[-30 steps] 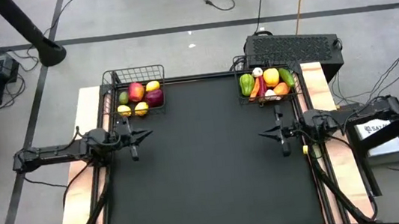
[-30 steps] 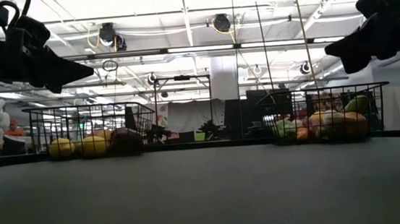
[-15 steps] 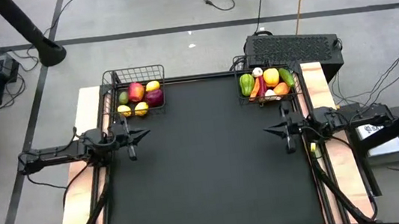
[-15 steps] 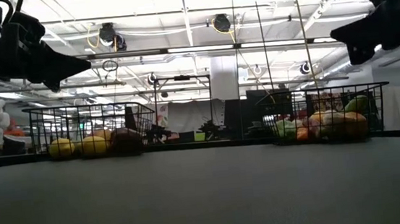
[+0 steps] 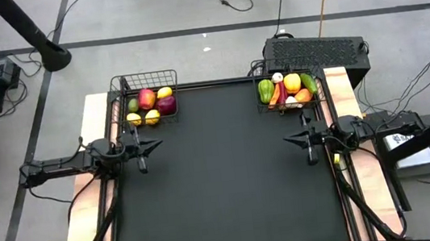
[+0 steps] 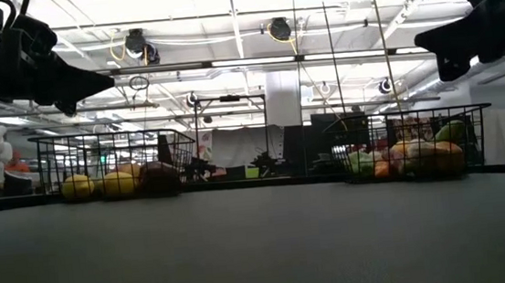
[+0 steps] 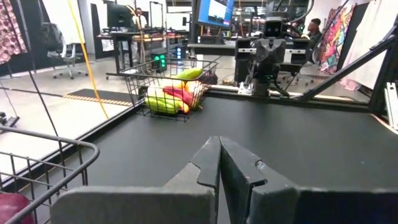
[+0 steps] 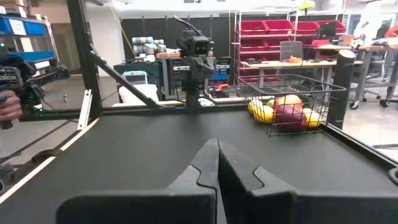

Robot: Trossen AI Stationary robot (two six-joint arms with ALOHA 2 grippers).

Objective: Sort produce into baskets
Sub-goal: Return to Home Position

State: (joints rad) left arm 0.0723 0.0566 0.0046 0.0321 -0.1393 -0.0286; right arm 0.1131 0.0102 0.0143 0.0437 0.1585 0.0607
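The black worktop (image 5: pixel 222 184) carries the left arm (image 5: pixel 57 163) at its left edge and the right arm (image 5: pixel 362 126) at its right edge. Both point inward, raised off the surface, jaws pressed together on nothing. At the far corners, the left basket (image 5: pixel 143 75) holds lemons (image 5: pixel 165 93), red apples (image 5: pixel 147 99) and a lime (image 5: pixel 133 105). The right basket (image 6: pixel 471 127) holds a green pepper (image 5: pixel 265 90), carrot (image 5: pixel 275 95) and garlic (image 5: pixel 277 78).

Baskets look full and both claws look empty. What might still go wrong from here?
1. The right basket is heaped near its rim, so a knock might spill the produce.
2. The shut right claw hangs near that basket; a wide swing could clip it. The shut left claw sits likewise close to the left basket.
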